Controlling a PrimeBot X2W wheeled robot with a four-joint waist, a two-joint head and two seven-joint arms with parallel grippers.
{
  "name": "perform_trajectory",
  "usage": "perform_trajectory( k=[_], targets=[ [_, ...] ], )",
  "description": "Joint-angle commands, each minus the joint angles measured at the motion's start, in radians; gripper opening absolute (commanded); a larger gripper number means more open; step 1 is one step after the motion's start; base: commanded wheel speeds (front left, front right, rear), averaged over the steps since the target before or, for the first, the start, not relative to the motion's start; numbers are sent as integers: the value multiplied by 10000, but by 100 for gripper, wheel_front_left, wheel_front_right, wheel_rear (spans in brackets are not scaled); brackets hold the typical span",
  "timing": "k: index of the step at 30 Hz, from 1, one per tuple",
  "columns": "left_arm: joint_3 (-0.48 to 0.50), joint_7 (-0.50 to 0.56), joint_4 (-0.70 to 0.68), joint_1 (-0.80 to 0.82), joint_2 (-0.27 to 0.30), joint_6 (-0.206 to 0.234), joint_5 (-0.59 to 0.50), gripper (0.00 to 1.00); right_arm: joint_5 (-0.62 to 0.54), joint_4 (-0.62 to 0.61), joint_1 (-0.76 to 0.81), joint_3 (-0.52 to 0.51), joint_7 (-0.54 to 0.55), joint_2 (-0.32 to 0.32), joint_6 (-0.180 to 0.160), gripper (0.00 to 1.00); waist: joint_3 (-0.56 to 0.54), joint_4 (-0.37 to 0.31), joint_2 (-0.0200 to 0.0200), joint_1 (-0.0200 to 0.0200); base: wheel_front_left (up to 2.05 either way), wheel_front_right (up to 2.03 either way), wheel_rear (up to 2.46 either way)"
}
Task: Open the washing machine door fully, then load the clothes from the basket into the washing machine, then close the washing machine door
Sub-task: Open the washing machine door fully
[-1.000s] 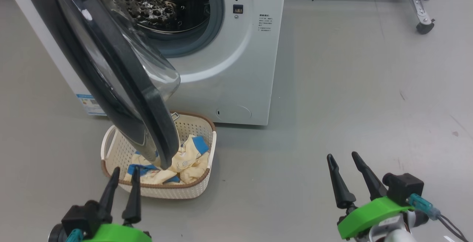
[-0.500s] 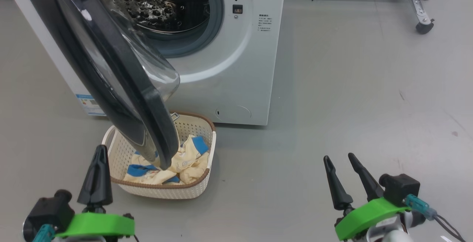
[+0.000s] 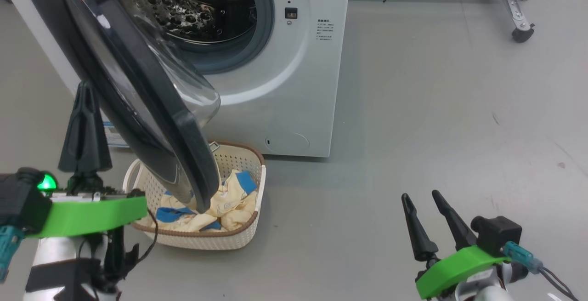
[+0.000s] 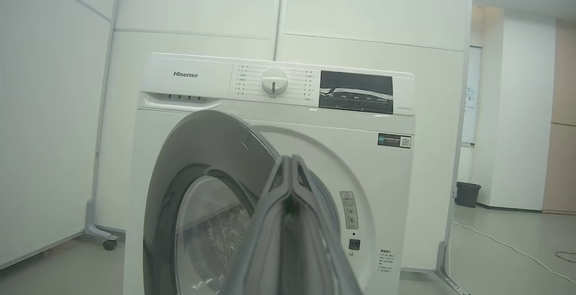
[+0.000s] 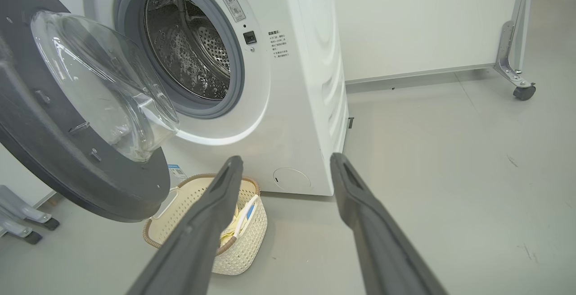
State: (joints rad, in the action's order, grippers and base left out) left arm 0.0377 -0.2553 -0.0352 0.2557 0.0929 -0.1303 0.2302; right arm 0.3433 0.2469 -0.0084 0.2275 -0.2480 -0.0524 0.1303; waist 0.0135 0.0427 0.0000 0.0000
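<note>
My left claw (image 3: 85,90) is pressed together, both fingers flat against each other with nothing between them. It stands raised, fingers pointing up, just beside the outer face of the washing machine door (image 3: 183,140). I cannot tell whether the tips touch the black rim. In my left wrist view, the closed fingers point straight at the door's grey edge and the white front of the washing machine (image 3: 285,85) behind it.

The door hangs swung out from the machine at an angle, to the right of my left claw. Its glass bowl faces the steel drum (image 3: 193,7). In my head view, the door's lower rim covers part of the basket (image 3: 206,241), which sits on the floor (image 3: 413,108) close to the machine's front, below and to the right of my left claw. The clothes (image 3: 229,204) lie inside the basket as a pale yellow bundle with blue patches.

My right claw (image 3: 419,195) has its fingers spread apart and holds nothing. It hovers well above bare floor, well apart from everything. The basket lies ahead of it to the left, and the machine's open mouth is farther ahead, also to the left.
</note>
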Motion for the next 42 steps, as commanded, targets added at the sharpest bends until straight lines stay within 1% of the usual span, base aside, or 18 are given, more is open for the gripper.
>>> perform_trajectory(
  k=[1,8,9,14,18,23,31,37,42],
  targets=[
    [44,-7,-405,685,321,-4,66,0,52,-290,-490,226,-137,22,4,100,-2,-31,0,0,0,0,0],
    [-1232,694,-360,1172,370,-4,368,0,86,-289,-526,214,-137,22,4,100,25,-137,0,0,0,0,0],
    [-1232,694,-360,1172,370,-4,368,0,86,-289,-526,214,-137,22,4,100,25,-137,0,0,0,0,0],
    [-2023,1043,-179,1259,396,-4,533,0,153,-288,-558,266,-137,22,4,100,59,-225,0,0,0,0,0],
    [-2429,1214,5,1263,438,-4,725,0,181,-289,-560,243,-137,22,4,100,95,-282,0,0,0,0,0],
    [-2826,1347,337,1322,484,-4,919,0,193,-285,-577,241,-137,22,4,100,150,-321,0,0,0,0,0],
    [-3387,1564,1356,1426,538,-4,1117,0,138,-163,-680,417,-138,22,4,100,233,-477,0,0,0,0,0],
    [-3484,1407,2322,1633,469,-4,1385,0,105,-95,-769,434,-138,22,4,100,303,-585,0,0,0,0,0],
    [-3492,1429,3398,1841,488,-4,1571,0,118,-62,-776,500,-138,22,4,100,345,-655,0,0,0,0,0]
  ],
)
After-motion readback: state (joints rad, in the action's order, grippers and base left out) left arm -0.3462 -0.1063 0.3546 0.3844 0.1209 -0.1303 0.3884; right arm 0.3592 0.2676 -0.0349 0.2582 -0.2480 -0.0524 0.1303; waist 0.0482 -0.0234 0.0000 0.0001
